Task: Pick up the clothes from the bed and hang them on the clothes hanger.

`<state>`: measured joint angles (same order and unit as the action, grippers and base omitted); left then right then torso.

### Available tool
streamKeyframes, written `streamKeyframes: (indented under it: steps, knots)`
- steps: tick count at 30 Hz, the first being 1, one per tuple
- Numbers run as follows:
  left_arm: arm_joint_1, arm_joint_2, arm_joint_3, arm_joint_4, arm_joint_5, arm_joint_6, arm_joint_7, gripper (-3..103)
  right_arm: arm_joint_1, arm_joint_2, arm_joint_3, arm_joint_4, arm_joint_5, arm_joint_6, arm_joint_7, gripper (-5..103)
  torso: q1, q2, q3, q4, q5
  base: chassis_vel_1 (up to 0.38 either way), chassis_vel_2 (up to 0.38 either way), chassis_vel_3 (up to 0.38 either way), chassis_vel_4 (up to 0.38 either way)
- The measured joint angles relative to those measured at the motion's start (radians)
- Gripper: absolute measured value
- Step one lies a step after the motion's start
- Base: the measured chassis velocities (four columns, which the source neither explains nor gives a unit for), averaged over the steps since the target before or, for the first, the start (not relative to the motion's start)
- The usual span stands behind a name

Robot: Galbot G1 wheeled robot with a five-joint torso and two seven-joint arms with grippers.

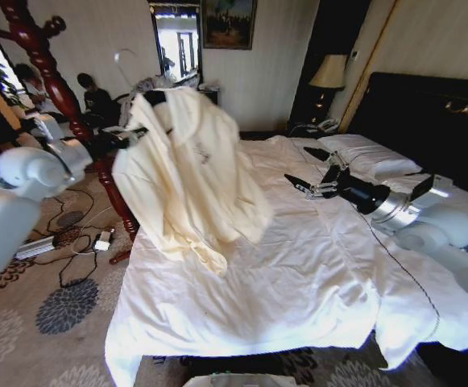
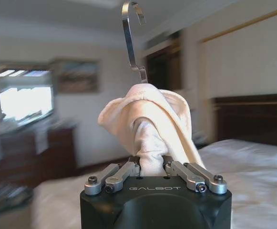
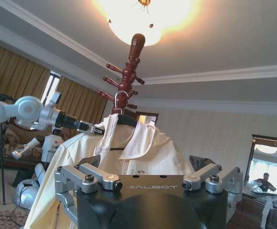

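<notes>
Bed: spread with a white quilt; nothing of the garment is seen lying on it, and the right arm is stretched above it.
Coat stand: a red-brown wooden post with pegs, placed beside the bed at the robot's left; the hook could be knocked off line if a peg is struck.
Shirt: a cream garment, carried in the air over the bed's left edge, draped on the hanger. It could slide off one shoulder if the hanger is tilted.
Left gripper: clamped on a bunched shoulder of the cloth. If only fabric is pinched, the load could slip.
Right gripper: held spread and empty above the quilt, so no support is given.
Clothes hanger: black, mostly covered.
Hook: silvery, free in the air, judged not yet caught on any peg.
</notes>
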<state>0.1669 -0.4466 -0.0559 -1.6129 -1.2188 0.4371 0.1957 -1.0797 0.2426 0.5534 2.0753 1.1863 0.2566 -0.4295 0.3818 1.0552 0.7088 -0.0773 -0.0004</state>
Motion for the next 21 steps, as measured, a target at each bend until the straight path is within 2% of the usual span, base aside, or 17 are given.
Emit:
streamKeyframes:
  steps: [1, 2, 5, 10, 12, 15, 21]
  knots:
    - [-0.035, 0.006, 0.018, 0.007, -0.038, 0.067, -0.084, 17, -0.008, 0.018, 0.002, 0.006, -0.014, 0.000, -0.001, 100, 0.000, 0.000, 0.000, -0.0003, 0.0002, 0.000, 0.000, 0.000, 0.000]
    - [-0.069, 0.008, 0.041, 0.019, -0.054, 0.094, -0.115, 17, -0.013, 0.027, 0.004, 0.010, -0.020, 0.000, -0.001, 100, 0.000, 0.000, 0.000, -0.0006, 0.0001, 0.000, 0.000, 0.000, 0.000]
    - [-0.167, 0.009, 0.094, 0.067, -0.064, 0.132, -0.136, 17, -0.018, 0.040, 0.010, 0.015, -0.028, 0.000, -0.005, 100, 0.000, 0.000, 0.000, -0.0009, 0.0001, 0.000, 0.000, 0.000, 0.000]
    - [-0.269, 0.009, 0.159, 0.110, -0.073, 0.161, -0.134, 17, -0.020, 0.050, 0.013, 0.017, -0.030, 0.000, -0.008, 100, 0.000, 0.000, 0.000, -0.0002, 0.0002, 0.000, 0.000, 0.000, 0.000]
    - [-0.376, -0.007, 0.245, 0.165, -0.072, 0.171, -0.116, 17, -0.025, 0.061, 0.013, 0.017, -0.037, 0.001, -0.013, 100, 0.000, 0.000, 0.000, -0.0004, 0.0002, 0.000, 0.000, 0.000, 0.000]
    - [-0.486, -0.046, 0.320, 0.247, -0.069, 0.176, -0.099, 17, -0.029, 0.074, 0.013, 0.013, -0.044, 0.002, -0.026, 100, 0.000, 0.000, 0.000, -0.0011, 0.0003, 0.000, 0.000, 0.000, 0.000]
    - [-0.585, -0.091, 0.362, 0.338, -0.047, 0.189, -0.100, 17, -0.036, 0.094, 0.014, 0.007, -0.048, 0.007, -0.037, 100, 0.000, 0.000, 0.000, -0.0005, 0.0006, 0.000, 0.000, 0.000, 0.000]
